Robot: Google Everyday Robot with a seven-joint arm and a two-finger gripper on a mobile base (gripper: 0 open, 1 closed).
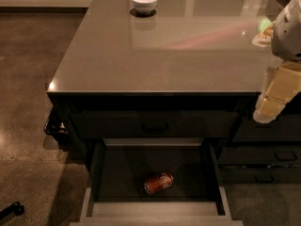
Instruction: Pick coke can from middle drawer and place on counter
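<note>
The coke can [158,182] lies on its side on the floor of the open middle drawer [155,210], near the drawer's centre. The counter [164,55] spreads above it, glossy and grey-brown. My gripper [275,100] hangs at the far right edge of the view, over the counter's front right corner, well above and to the right of the can. It holds nothing that I can see.
A white bowl [144,3] stands on the counter at the back. A closed top drawer front with a bar handle [155,126] sits above the open drawer. More closed drawers [277,157] are on the right. A dark object [11,211] lies on the floor at lower left.
</note>
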